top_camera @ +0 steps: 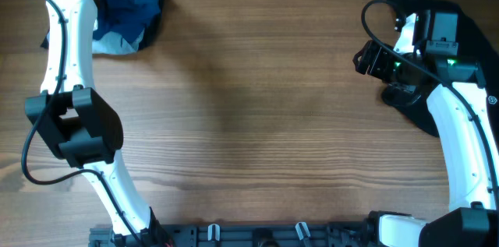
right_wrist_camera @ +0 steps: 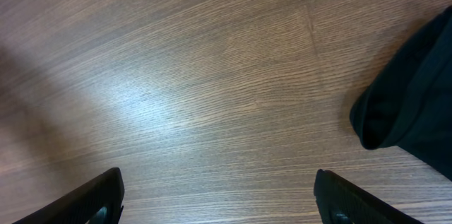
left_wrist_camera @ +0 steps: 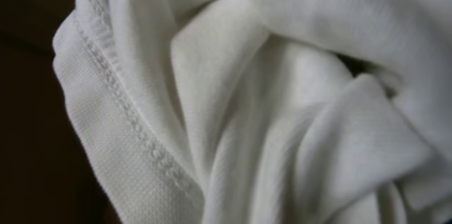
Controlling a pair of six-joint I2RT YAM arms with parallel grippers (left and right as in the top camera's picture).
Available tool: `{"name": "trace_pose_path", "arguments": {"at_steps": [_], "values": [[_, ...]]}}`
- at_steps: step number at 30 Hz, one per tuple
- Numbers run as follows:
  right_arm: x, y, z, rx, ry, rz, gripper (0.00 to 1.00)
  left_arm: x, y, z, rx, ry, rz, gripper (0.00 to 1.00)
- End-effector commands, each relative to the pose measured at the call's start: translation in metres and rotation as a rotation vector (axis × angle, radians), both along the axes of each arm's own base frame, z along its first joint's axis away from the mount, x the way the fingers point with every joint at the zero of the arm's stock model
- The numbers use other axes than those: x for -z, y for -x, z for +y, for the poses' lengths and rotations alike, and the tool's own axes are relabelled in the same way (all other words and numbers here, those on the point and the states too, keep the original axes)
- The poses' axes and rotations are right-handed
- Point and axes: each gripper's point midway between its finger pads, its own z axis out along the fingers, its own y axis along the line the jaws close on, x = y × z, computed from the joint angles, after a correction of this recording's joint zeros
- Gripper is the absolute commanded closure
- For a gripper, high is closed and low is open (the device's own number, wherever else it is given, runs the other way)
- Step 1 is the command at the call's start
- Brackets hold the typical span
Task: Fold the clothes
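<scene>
White knit cloth of the T-shirt (left_wrist_camera: pixel 282 111) fills the left wrist view, crumpled in folds, with a stitched hem running down its left side. In the overhead view a light blue cloth (top_camera: pixel 117 43) shows at the far left, under a blue garment. My left arm reaches up to that pile at the top edge; its fingers show in no view. My right gripper (right_wrist_camera: pixel 219 203) is open and empty high above bare wood, and it also shows in the overhead view (top_camera: pixel 371 58) at the far right.
A crumpled blue garment (top_camera: pixel 129 1) lies at the far left corner. A black cloth (top_camera: pixel 413 95) lies at the far right under my right arm, and its edge shows in the right wrist view (right_wrist_camera: pixel 413 97). The wooden table (top_camera: pixel 249 122) spans the middle.
</scene>
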Motion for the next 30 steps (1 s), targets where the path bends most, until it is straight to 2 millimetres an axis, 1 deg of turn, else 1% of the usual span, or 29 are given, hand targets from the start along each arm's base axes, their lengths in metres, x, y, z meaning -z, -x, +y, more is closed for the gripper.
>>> {"name": "trace_pose_path", "arguments": {"at_steps": [1,4,5,6,7,8,9,12,18,21,23,24,26,27,29,30], "values": [[-0.007,0.0,-0.001,0.003,-0.001,-0.02,0.13,-0.012,-0.01,-0.013,-0.001,0.18,-0.129,0.96],[-0.007,0.0,-0.001,0.004,-0.001,-0.021,0.13,-0.008,-0.015,-0.027,0.033,0.295,-0.157,0.96],[-0.007,0.0,-0.001,0.003,-0.001,-0.02,0.13,-0.006,-0.018,-0.035,0.062,0.335,-0.16,0.92],[-0.007,0.0,-0.001,0.004,-0.001,-0.02,0.13,-0.005,-0.02,-0.043,0.091,0.376,-0.162,0.85],[-0.007,0.0,-0.001,0.004,-0.001,-0.02,0.13,-0.004,-0.022,-0.051,0.127,0.41,-0.161,0.65],[-0.007,0.0,-0.001,0.004,-0.001,-0.019,0.13,-0.003,-0.025,-0.066,0.191,0.47,-0.159,0.2],[-0.007,0.0,-0.001,0.004,-0.001,-0.019,0.13,-0.003,-0.026,-0.076,0.232,0.509,-0.158,0.0],[-0.007,0.0,-0.001,0.004,-0.001,-0.02,0.13,-0.003,-0.027,-0.093,0.305,0.578,-0.151,0.0],[-0.007,-0.001,-0.001,0.004,-0.001,-0.023,0.13,-0.01,-0.033,-0.105,0.353,0.594,-0.178,0.0],[-0.007,-0.001,-0.001,0.004,-0.001,-0.022,0.13,-0.02,-0.04,-0.104,0.369,0.575,-0.224,0.0],[-0.007,-0.001,-0.001,0.004,-0.001,-0.022,0.13,-0.028,-0.049,-0.097,0.368,0.535,-0.277,0.0],[-0.007,-0.001,-0.001,0.004,-0.001,-0.022,0.13,-0.03,-0.058,-0.09,0.352,0.502,-0.315,0.0],[-0.007,-0.001,-0.001,0.004,-0.001,-0.022,0.13,-0.026,-0.07,-0.085,0.347,0.478,-0.351,0.0],[-0.007,-0.001,-0.001,0.004,-0.001,-0.022,0.13,-0.018,-0.077,-0.083,0.348,0.474,-0.36,0.0],[-0.007,-0.001,-0.001,0.005,-0.002,-0.02,0.13,0.005,-0.086,-0.081,0.341,0.475,-0.348,0.0],[-0.007,0.0,-0.001,0.005,-0.002,-0.018,0.13,0.024,-0.089,-0.078,0.322,0.474,-0.324,0.0]]}}
